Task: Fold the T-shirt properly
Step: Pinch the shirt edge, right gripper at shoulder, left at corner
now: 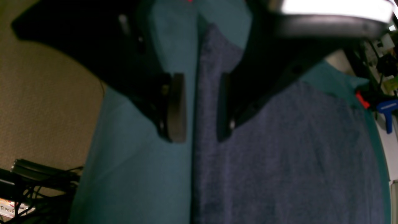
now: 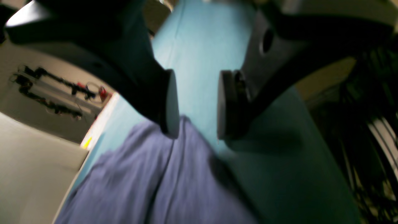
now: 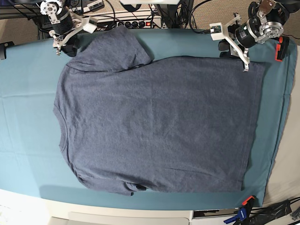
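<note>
The big heathered blue-grey cotton T-shirt (image 3: pixel 159 126) lies spread flat on the teal cloth covering the counter (image 3: pixel 23 126), its long axis running across the counter from side to side: neck and sleeves toward the right arm's end, hem toward the left arm's end. Both arms hang over the far edge of the shirt. The right pincer (image 3: pixel 63 42) sits at the far sleeve, which juts out toward the back of the counter; its own camera shows the jaws standing apart with nothing between them, the sleeve's edge (image 2: pixel 174 149) just below the tips (image 2: pixel 194 102). The left pincer (image 3: pixel 239 51) is at the far hem corner, likewise parted and empty, and its wrist view shows the shirt's edge (image 1: pixel 202 124) running straight through the gap between the two pads (image 1: pixel 177 105). So the cloth lies below and toward the near side of both pincers, each arm already over its own corner, well apart from the other. To my eye any fold from here would draw that far edge toward the near one, across the short axis, and both arms need to take hold evenly or the edge will skew.
</note>
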{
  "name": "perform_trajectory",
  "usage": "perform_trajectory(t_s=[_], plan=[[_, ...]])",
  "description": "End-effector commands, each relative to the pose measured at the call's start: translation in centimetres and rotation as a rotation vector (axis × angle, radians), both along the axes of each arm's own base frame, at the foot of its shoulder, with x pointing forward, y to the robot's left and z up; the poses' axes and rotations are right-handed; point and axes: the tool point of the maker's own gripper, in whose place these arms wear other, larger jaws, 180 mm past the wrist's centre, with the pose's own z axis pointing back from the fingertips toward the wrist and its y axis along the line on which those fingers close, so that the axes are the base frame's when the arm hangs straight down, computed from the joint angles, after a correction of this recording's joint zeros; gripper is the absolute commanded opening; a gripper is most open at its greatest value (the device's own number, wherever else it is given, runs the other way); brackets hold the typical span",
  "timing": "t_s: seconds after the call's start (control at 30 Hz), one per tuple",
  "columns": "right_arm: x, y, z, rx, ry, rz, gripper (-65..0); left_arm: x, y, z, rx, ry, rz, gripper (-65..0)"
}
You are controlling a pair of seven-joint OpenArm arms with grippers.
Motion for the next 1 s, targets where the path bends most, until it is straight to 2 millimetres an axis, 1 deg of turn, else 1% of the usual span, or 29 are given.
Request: perform_trajectory(t_s=[0.0,0.1,0.27,0.63,0.7,0.83,0.97], plan=[[0.1,-0.2,0.3,-0.009,0.001,0.006,-42.7,0.4,-0.1,0.7,-0.007,-0.026,-0.007,-46.5],[-0.1,-0.1,0.1,-0.009,0.012,0.01,-42.7,0.4,-0.1,0.7,-0.007,-0.026,-0.007,-46.5],[-0.8,0.6,-0.6,0.017,0.064,0.037,-42.7,0.4,-0.1,0.7,-0.008,-0.026,-0.007,-46.5],[-1.1,1.6,-0.9,0.048,0.077,0.064,-42.7,0.4,-0.1,0.7,-0.008,-0.027,-0.007,-46.5],[-1.5,2.5,-1.2,0.06,0.089,0.08,-42.7,0.5,-0.1,0.8,-0.008,-0.028,-0.006,-46.5],[-2.8,5.2,-2.2,0.092,0.126,0.144,-42.7,0.6,-0.1,0.8,-0.009,-0.032,-0.005,-46.5],[-3.3,7.5,-2.7,0.134,0.138,0.153,-42.7,0.6,-0.1,0.8,-0.009,-0.031,-0.005,-46.5]])
